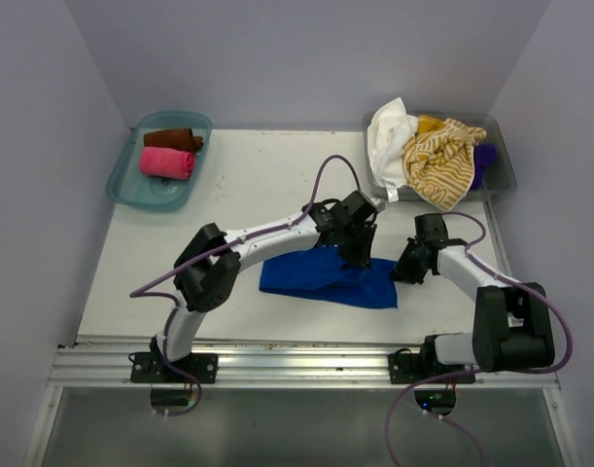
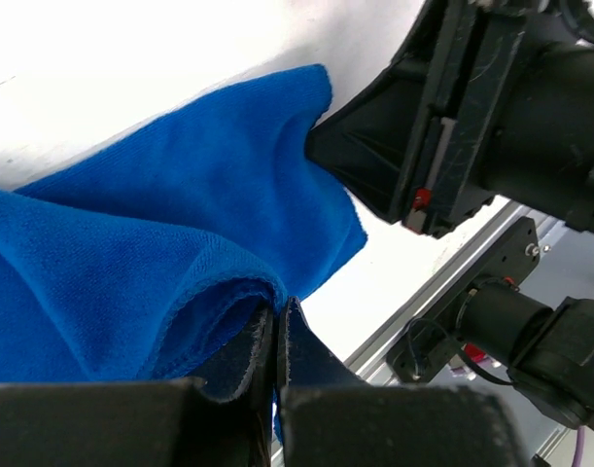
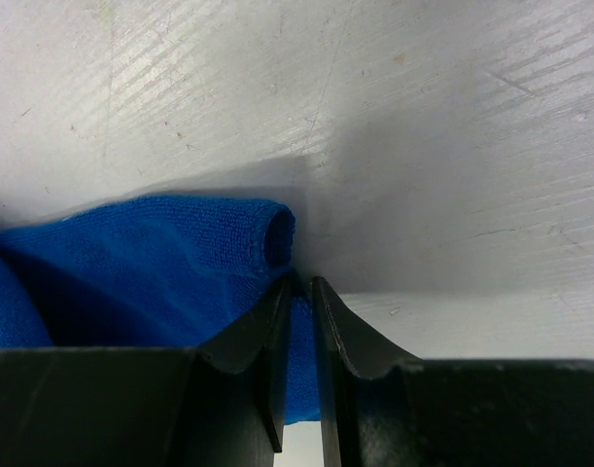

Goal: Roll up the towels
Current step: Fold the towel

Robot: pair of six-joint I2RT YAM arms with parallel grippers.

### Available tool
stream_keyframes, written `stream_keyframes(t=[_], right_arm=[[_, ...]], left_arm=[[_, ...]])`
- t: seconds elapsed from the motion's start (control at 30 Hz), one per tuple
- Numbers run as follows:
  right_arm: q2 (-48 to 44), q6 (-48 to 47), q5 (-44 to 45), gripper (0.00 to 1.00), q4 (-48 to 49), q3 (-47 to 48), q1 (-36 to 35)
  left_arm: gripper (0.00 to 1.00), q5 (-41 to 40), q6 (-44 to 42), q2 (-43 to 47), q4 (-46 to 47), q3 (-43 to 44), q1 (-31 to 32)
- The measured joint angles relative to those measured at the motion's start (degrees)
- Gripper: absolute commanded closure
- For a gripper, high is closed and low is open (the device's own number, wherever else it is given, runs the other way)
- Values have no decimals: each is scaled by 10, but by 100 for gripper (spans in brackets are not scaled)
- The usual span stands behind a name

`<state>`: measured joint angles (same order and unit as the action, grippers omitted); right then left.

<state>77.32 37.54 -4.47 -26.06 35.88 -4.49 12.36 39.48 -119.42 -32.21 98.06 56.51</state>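
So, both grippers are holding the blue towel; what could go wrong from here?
1. The right gripper pinches only a thin edge of the blue towel, so the cloth may slip out when pulled.
2. The left gripper grips the towel close beside the right one; the two might collide while rolling.

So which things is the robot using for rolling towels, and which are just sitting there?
Part of the job: blue towel, pinched by the left tool and right tool; rolled pink towel and brown towel; white towel, yellow striped towel and purple towel heaped unrolled; teal tray for the rolled towels, grey bin for the unrolled ones.
Just sitting there: purple cables, metal rail.
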Motion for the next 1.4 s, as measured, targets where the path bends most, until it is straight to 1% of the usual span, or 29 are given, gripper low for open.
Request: stream_keyframes(t=[0.23, 0.7, 0.83, 0.87, 0.9, 0.97, 1.0, 1.07, 1.1, 1.17, 1.2, 1.33, 1.4], right_arm=[[0, 1, 0, 80, 0, 0, 0], [-1, 4, 2, 80, 0, 0, 0], [-1, 4, 2, 78, 0, 0, 0], [-2, 5, 3, 77, 0, 0, 0], [-2, 5, 4, 76, -1, 0, -1], [-6, 4, 11, 74, -4, 0, -3], [-9, 4, 19, 74, -9, 0, -3], [-17, 3, 36, 70, -24, 0, -3], [-25, 3, 47, 67, -37, 0, -3], [-49, 2, 66, 61, -63, 0, -1], [-65, 2, 73, 60, -75, 0, 0], [-137, -2, 97, 58, -111, 2, 2], [-161, -13, 98, 58, -127, 11, 2]], left_arm=[[100, 4, 4, -16, 0, 34, 3], [100, 9, 5, -44, 0, 69, 9], [100, 12, 6, -57, 0, 76, 17], [98, 13, 6, -61, -2, 78, 18], [86, 14, 6, -64, -3, 80, 18], [77, 18, 7, -71, -6, 83, 19], [67, 20, 9, -72, -7, 83, 19], [55, 23, 8, -72, -11, 84, 20], [45, 24, 9, -72, -13, 85, 20], [39, 25, 4, -71, -14, 86, 20], [37, 25, 3, -69, -14, 86, 20], [37, 24, -3, -50, -20, 86, 20], [39, 25, -7, -23, -18, 77, 16]])
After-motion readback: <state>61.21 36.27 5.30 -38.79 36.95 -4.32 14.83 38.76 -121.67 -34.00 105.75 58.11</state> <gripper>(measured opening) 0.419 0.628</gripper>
